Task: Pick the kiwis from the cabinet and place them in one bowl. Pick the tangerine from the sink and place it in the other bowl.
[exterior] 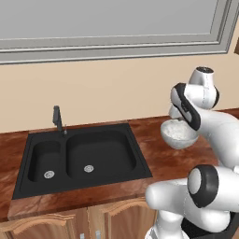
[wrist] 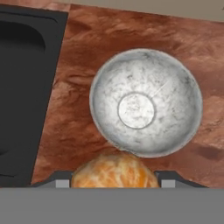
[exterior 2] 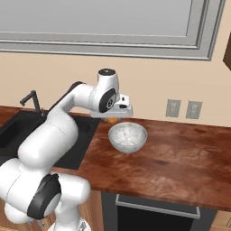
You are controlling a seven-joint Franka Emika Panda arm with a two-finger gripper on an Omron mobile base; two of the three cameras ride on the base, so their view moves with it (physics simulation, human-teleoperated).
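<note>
The robot's tool (exterior 2: 113,118) pinches the small bright orange tangerine (wrist: 114,169) above the reddish-brown stone table (exterior 2: 180,158), just short of the round whitish-grey bowl (wrist: 145,102), apparently for release.

Desk (exterior 2: 180,158), reddish-brown mottled wood top: one whitish-grey bowl (exterior 2: 128,136) standing upright on it, just beside the black double-basin sink (exterior: 79,158) set into it.
</note>
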